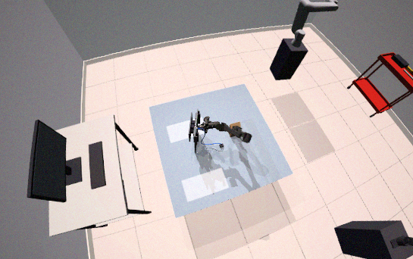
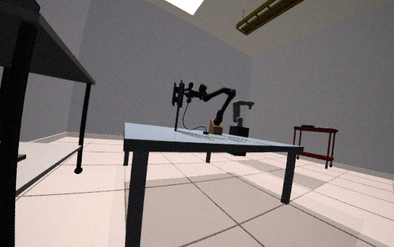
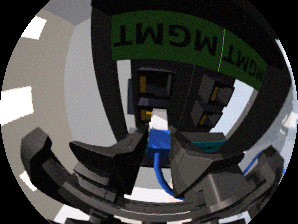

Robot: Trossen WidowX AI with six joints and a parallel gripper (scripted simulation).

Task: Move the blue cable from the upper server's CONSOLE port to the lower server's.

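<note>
The arm (image 1: 222, 126) (image 2: 226, 95) stands on a wooden block (image 1: 235, 125) (image 2: 215, 128) on the pale blue table (image 1: 248, 98) (image 2: 150, 136). It reaches left, bent at its joints, toward dark upright server hardware (image 1: 196, 130) (image 2: 179, 94) raised above the table on a thin post (image 2: 176, 119).

In the wrist view the jaws are nearly closed, with a narrow gap between them, and they grip the plug (image 3: 159, 140), one finger on its left side and one on its right. The plug has a blue body and a whitish front end that points at the dark panel. It is at the lower part of a port column, just below a square port (image 3: 155, 82) with a yellow strip inside. Whether the front end is seated in a port cannot be told, nor which server this panel belongs to.

A green label (image 3: 170, 37) reading MGMT, upside down in this view, runs across the panel above the ports. More ports (image 3: 216, 92) show to the right of the first column.

From the plug the blue cable (image 2: 183, 117) (image 3: 159, 172) drops in a loose curve and runs right along the table to a small dark piece (image 1: 221, 145) (image 2: 205, 133) near the wooden block. At the far right of the room stands a red cart (image 1: 383, 59) (image 2: 314, 128).
</note>
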